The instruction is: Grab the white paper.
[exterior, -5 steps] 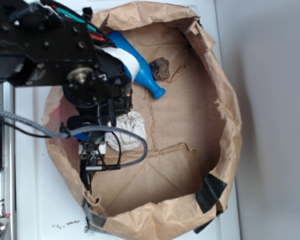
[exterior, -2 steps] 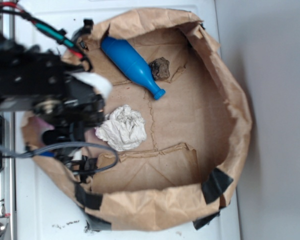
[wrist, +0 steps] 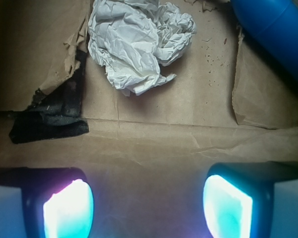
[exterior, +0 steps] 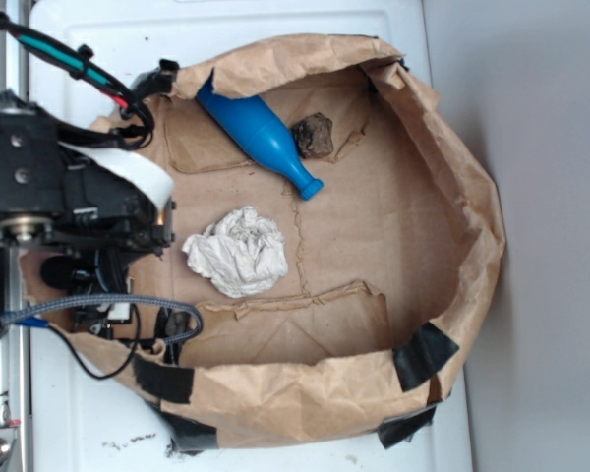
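From the exterior view, the white paper (exterior: 240, 252) lies on the brown bag (exterior: 374, 246) floor, just right of the tool (exterior: 128, 251), below the blue bottle (exterior: 259, 139). At the wrist, the tool (wrist: 148, 201) stands apart and empty, the white paper (wrist: 137, 43) ahead, untouched.

The white paper (exterior: 240, 251) (wrist: 137, 43) is a crumpled, heavily creased off-white wad lying loose on the brown paper floor, untouched, just below the blue bottle (exterior: 259, 137)
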Controlling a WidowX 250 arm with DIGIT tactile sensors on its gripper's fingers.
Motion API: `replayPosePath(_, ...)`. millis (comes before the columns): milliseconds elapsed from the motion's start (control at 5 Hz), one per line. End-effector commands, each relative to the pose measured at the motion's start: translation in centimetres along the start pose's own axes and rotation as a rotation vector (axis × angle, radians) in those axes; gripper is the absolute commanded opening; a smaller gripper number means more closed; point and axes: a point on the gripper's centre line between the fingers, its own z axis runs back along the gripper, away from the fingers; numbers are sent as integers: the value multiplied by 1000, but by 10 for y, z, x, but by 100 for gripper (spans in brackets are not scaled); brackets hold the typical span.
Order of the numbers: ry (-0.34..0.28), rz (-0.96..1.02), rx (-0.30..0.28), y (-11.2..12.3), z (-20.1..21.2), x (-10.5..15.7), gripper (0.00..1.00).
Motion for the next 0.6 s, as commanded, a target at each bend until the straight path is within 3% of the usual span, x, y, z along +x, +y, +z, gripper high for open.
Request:
replayPosePath(0, -1, -20, 2, 3, 3, -12, 100)
replayPosePath(400, 27, 21, 47, 15, -18, 74, 100)
